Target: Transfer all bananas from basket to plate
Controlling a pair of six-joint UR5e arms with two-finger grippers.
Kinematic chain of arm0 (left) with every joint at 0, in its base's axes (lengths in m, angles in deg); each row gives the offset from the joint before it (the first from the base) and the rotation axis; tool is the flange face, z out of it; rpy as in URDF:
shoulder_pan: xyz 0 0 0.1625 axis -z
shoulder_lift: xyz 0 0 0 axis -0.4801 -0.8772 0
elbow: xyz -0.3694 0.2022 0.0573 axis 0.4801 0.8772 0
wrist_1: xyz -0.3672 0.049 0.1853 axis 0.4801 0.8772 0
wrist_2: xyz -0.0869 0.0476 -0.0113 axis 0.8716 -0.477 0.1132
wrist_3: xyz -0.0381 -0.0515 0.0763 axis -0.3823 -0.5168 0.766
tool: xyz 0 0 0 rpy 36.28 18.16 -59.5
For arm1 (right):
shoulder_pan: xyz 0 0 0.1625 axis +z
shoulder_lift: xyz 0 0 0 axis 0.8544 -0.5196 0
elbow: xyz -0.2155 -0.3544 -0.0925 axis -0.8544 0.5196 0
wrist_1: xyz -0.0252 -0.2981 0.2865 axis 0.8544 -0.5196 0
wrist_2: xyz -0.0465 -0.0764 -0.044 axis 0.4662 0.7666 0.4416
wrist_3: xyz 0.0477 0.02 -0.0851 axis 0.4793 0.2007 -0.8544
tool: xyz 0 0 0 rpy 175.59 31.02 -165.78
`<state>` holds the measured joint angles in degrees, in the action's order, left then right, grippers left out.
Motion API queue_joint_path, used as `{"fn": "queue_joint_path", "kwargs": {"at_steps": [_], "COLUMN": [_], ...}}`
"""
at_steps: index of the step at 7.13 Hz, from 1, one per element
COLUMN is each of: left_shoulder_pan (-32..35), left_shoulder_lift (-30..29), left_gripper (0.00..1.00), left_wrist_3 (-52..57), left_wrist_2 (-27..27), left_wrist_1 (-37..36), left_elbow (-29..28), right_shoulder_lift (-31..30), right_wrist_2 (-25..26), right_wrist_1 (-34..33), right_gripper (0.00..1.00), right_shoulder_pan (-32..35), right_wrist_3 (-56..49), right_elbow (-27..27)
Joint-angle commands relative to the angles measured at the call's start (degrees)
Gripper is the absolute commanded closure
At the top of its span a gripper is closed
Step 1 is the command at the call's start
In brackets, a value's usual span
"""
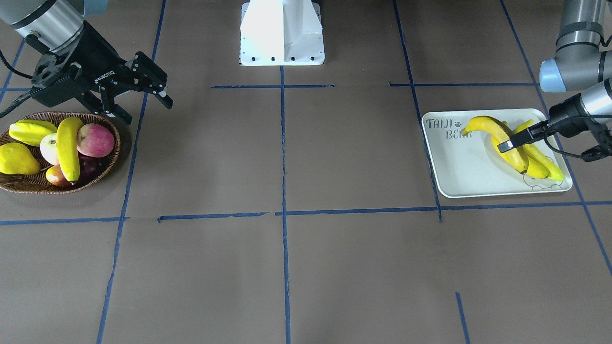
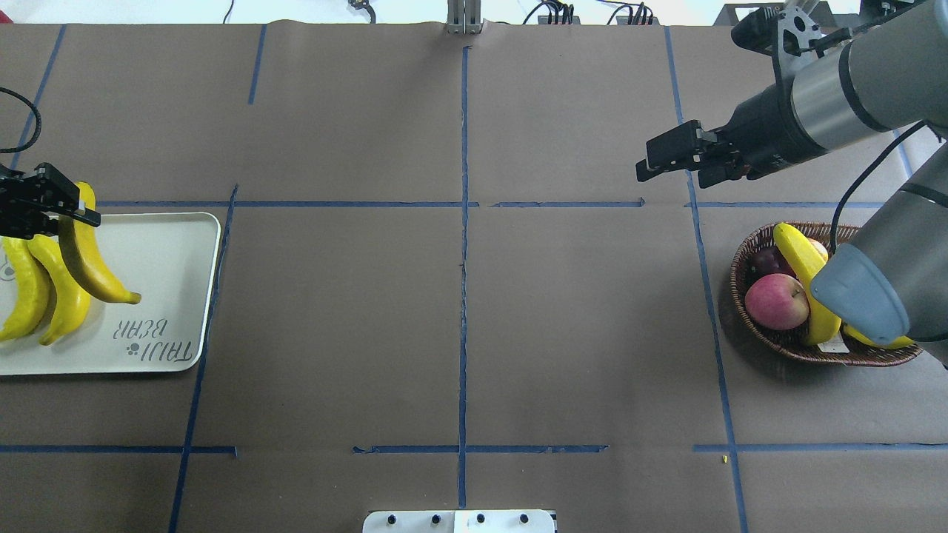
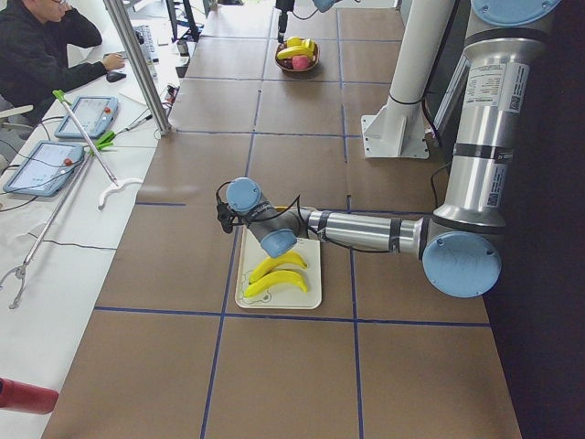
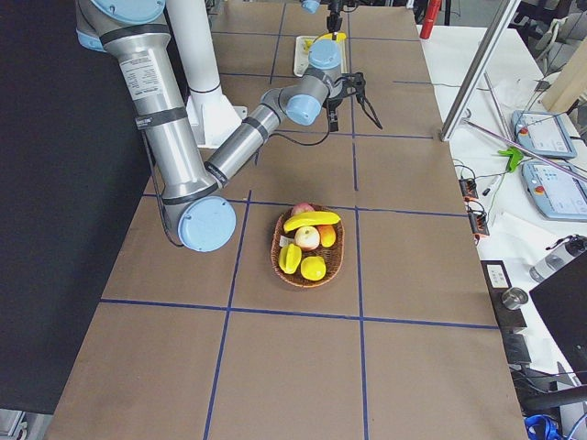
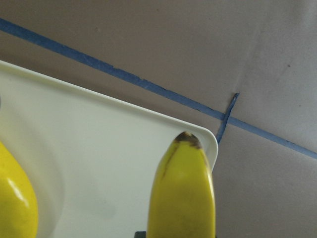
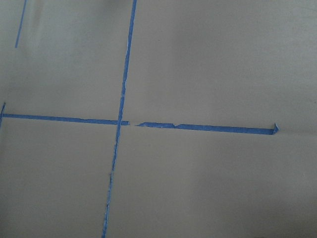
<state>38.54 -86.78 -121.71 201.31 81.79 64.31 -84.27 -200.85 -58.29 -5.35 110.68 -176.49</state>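
Note:
My left gripper is shut on a banana and holds it tilted over the white plate, its dark tip raised. That banana shows at the bottom middle of the left wrist view above the plate's corner. Two more bananas lie on the plate beside it. The wicker basket at the other end holds one banana lying on top of other fruit. My right gripper is open and empty, in the air just beside the basket's rim towards the table's middle.
The basket also holds a red apple, a yellow pear-shaped fruit and a ridged yellow-green fruit. The robot's white base stands at the table's robot-side edge. Blue tape lines cross the brown table between basket and plate.

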Motion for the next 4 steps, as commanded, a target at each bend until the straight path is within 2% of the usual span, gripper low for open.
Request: {"fn": "queue_joint_path", "kwargs": {"at_steps": [1,2,3,4], "left_shoulder_pan": [0.09,0.00,0.00,0.00], "left_shoulder_lift": [1.11,1.46,1.81,3.03], "left_gripper": [0.89,0.88,0.09,0.00], "left_wrist_3": [0.63,0.62,0.62,0.62], "left_wrist_2": [0.13,0.13,0.05,0.05], "left_wrist_1": [5.70,6.68,7.04,9.39], "left_elbow": [-4.84,-5.64,-5.74,-6.00], "right_shoulder_lift": [-0.54,-0.98,-1.07,-1.68], "right_wrist_2": [0.03,0.03,0.03,0.03], "right_wrist_1": [0.00,0.00,0.00,0.08], "right_gripper": [0.00,0.00,0.00,0.00], "right_shoulder_pan": [0.01,0.01,0.01,0.01], "right_wrist_3": [0.00,-0.09,-0.09,-0.09], "right_elbow": [-0.08,-0.17,-0.17,-0.17]}}
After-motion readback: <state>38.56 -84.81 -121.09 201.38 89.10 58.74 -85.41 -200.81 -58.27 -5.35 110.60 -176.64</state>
